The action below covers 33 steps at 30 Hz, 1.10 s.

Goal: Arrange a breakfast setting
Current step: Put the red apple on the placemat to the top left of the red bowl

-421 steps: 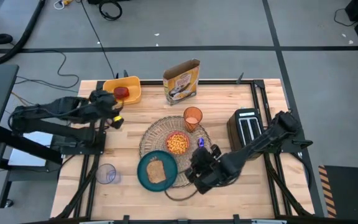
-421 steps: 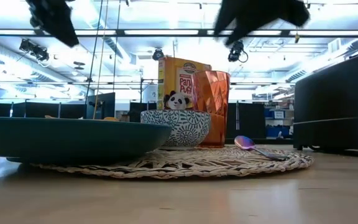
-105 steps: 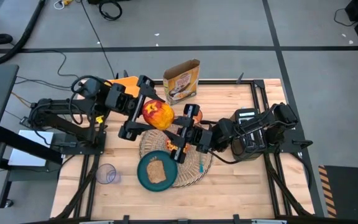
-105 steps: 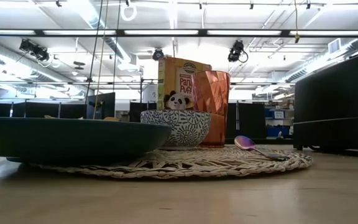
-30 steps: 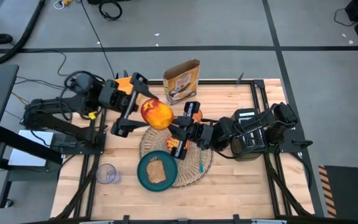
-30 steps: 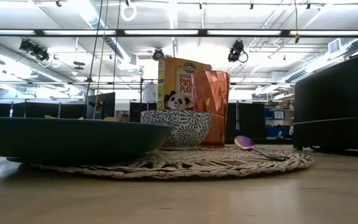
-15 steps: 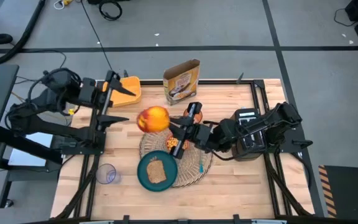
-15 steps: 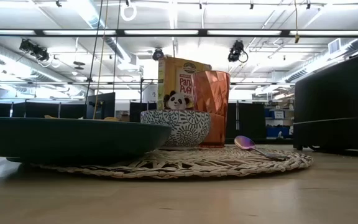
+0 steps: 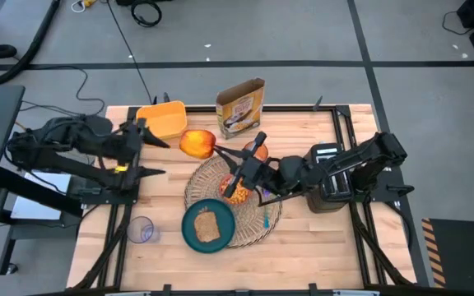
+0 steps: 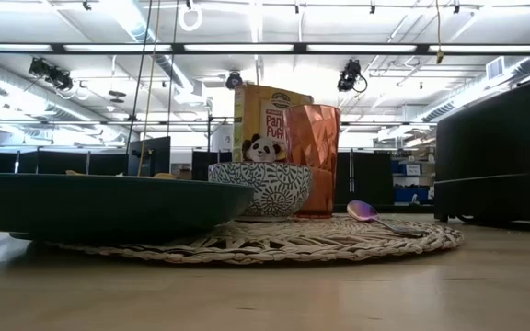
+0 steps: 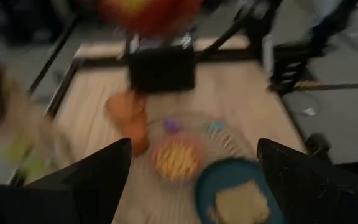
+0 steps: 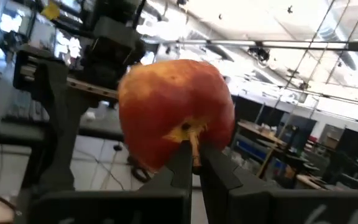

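Observation:
My right gripper (image 9: 217,151) reaches over the round straw placemat (image 9: 208,177) toward the table's left and is shut on the red-and-yellow apple (image 9: 197,143). On the mat stand the teal plate with toast (image 9: 207,226), the bowl of orange cereal (image 9: 235,192), half hidden under my right arm, and the orange cup (image 9: 257,151). The spoon (image 9: 266,215) lies on the mat's right part. My left gripper (image 9: 145,149) stands open at the table's left edge with nothing in it. In the low view the plate (image 10: 109,204), bowl (image 10: 260,188), cup (image 10: 314,158) and spoon (image 10: 366,211) show, but neither gripper. My right gripper pinches the apple's stem (image 12: 194,142) between its two fingertips (image 12: 180,157). The fingers come from the table's right, slanting a little toward the far edge. The apple sticks out beyond the fingertips, stem end toward the gripper, lifted clear of the table.
A yellow bin (image 9: 163,117) and a cereal box (image 9: 241,107) stand at the far edge, close to the apple. The black toaster (image 9: 326,176) sits at the right, under my right arm. A clear cup (image 9: 141,230) stands near left. Bare wood lies near and far right.
My left gripper, now wide open, has drawn back from beside the apple toward the table's left edge. My right gripper has carried the apple by its stem a little toward the far left corner. The plate, bowl, cup and spoon have stayed put.

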### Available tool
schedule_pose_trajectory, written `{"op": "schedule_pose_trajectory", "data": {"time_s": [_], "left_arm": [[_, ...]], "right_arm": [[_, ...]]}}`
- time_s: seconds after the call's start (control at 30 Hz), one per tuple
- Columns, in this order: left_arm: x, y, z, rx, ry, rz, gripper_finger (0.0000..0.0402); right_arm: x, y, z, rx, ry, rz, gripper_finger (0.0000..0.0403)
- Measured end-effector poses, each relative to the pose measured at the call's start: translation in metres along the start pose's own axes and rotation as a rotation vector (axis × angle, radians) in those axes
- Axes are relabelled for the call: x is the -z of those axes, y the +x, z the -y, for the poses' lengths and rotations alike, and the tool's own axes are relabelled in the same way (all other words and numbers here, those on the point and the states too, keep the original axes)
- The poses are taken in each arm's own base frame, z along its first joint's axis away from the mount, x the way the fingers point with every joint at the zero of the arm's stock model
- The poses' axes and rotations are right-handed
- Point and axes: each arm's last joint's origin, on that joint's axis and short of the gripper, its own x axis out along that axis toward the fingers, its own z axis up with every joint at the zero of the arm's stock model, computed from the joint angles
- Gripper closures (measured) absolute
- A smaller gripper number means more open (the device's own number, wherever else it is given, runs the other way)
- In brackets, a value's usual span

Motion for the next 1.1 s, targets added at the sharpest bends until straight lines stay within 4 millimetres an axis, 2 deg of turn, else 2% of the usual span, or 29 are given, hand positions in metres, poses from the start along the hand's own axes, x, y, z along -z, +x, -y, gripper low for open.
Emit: {"op": "schedule_pose_trajectory", "data": {"time_s": [0.2, 0.47, 0.77, 0.9, 1.1], "left_arm": [[0.028, -0.009, 0.001, -0.169, -0.156, -0.242, 0.0047], [0.083, 0.014, 0.007, -0.215, -0.214, -0.399, 0.0047], [0.14, 0.043, 0.014, -0.22, -0.23, -0.483, 0.0047], [0.148, 0.05, 0.015, -0.225, -0.239, -0.492, 0.0047], [0.144, 0.052, 0.016, -0.213, -0.255, -0.443, 0.0047]], "right_arm": [[0.006, 0.004, 0.008, -0.015, -0.093, -0.097, 0.0383], [0.017, 0.027, 0.027, -0.084, -0.133, -0.277, 0.0383], [0.038, 0.034, 0.05, -0.193, -0.177, -0.549, 0.0383], [0.04, 0.036, 0.058, -0.225, -0.185, -0.635, 0.0383], [0.055, 0.048, 0.06, -0.301, -0.218, -0.729, 0.0383]]}}
